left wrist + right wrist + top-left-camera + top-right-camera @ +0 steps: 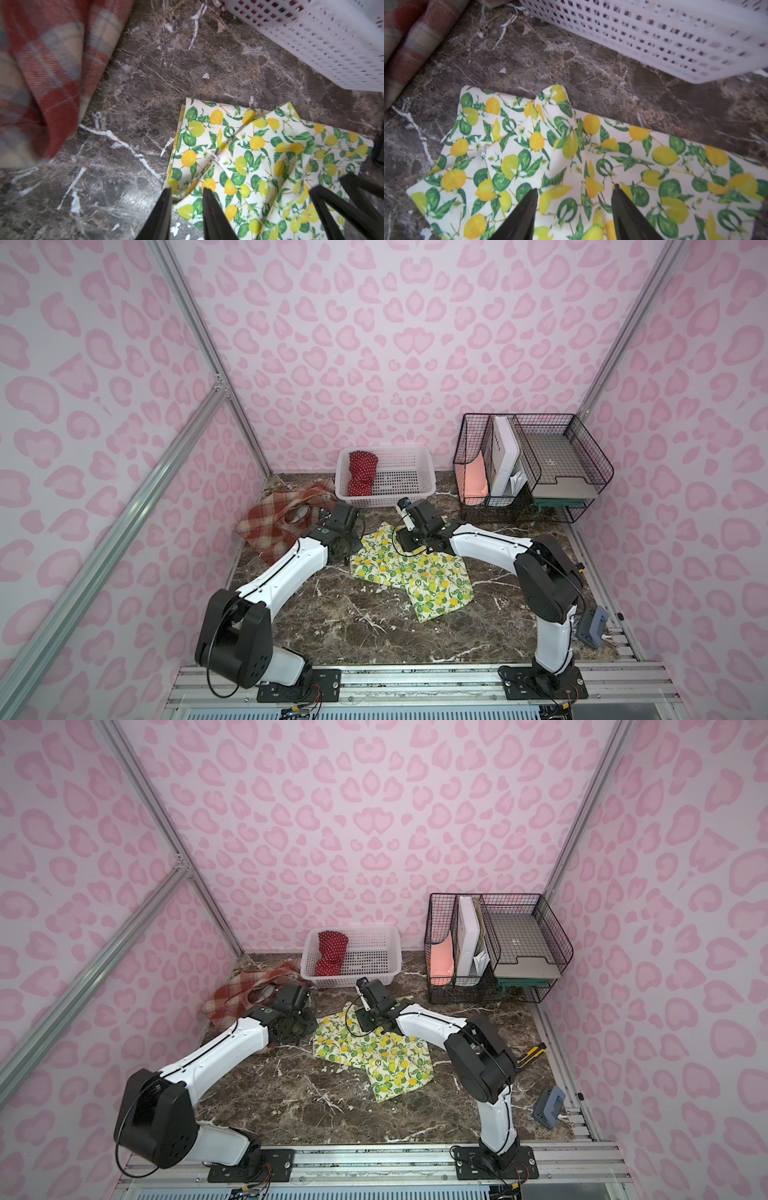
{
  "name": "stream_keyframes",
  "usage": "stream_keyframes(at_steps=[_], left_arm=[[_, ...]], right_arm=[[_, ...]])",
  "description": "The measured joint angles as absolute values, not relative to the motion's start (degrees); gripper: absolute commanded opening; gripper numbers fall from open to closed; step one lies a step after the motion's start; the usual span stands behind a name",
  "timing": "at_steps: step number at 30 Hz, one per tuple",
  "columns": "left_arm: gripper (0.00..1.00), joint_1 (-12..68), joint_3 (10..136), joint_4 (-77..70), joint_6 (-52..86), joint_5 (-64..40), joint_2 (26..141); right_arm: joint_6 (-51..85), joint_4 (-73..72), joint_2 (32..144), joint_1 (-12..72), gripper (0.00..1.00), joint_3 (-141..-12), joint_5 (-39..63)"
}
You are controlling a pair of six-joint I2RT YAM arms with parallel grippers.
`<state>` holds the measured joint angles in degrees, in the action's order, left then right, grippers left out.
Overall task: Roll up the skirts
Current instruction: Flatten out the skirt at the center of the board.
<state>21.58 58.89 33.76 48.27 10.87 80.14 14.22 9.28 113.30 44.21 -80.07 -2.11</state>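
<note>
1. The dark marble table (pixel 374 635) carries everything; both arms reach over its middle.
2. A black wire organiser (pixel 469 448) stands at the far right with papers and a grey tray in it.
3. The lemon-print skirt (pixel 415 572) lies loosely spread and creased at the table's middle, in front of the basket and apart from it; it is not rolled.
4. The white lattice basket (pixel 386 499) sits at the far edge, centre.
5. The plaid skirt (pixel 266 522) lies rumpled at the far left, just beside the basket's left end.
6. The red dotted skirt (pixel 361 472) is bundled inside the basket, at its left end.
7. The right gripper (pixel 576 188) hangs over the lemon-print skirt's far portion; its jaws stand well apart with flat cloth below them and nothing pinched.
8. The left gripper (pixel 187 189) hangs at that skirt's left edge; its jaws are parted only narrowly, the cloth's border lying under the gap, with no fold visibly clamped.
</note>
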Motion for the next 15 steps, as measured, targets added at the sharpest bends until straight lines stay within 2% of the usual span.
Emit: stream_keyframes(at_steps=[3, 5, 9, 11, 15], left_arm=[[0.32, 21.2, 58.0, 35.9, 47.7, 11.7, 75.1], [0.32, 20.9, 57.4, 37.0, 47.4, 12.2, 72.3], [0.32, 20.5, 56.8, 38.7, 46.6, 12.9, 70.1], [0.32, 20.4, 56.7, 38.9, 46.5, 13.0, 69.8], [0.32, 20.3, 56.2, 39.5, 46.3, 13.0, 69.4]], right_arm=[[13.3, 9.2, 114.4, 44.5, 0.60, -81.5, -0.3], [13.2, 9.2, 115.3, 44.9, 0.55, -82.4, 1.6], [12.8, 9.3, 118.5, 45.2, 0.35, -85.1, 3.5], [12.8, 9.7, 119.7, 45.1, 0.20, -85.8, 3.6], [12.6, 10.2, 119.7, 44.9, 0.05, -85.6, 3.7]])
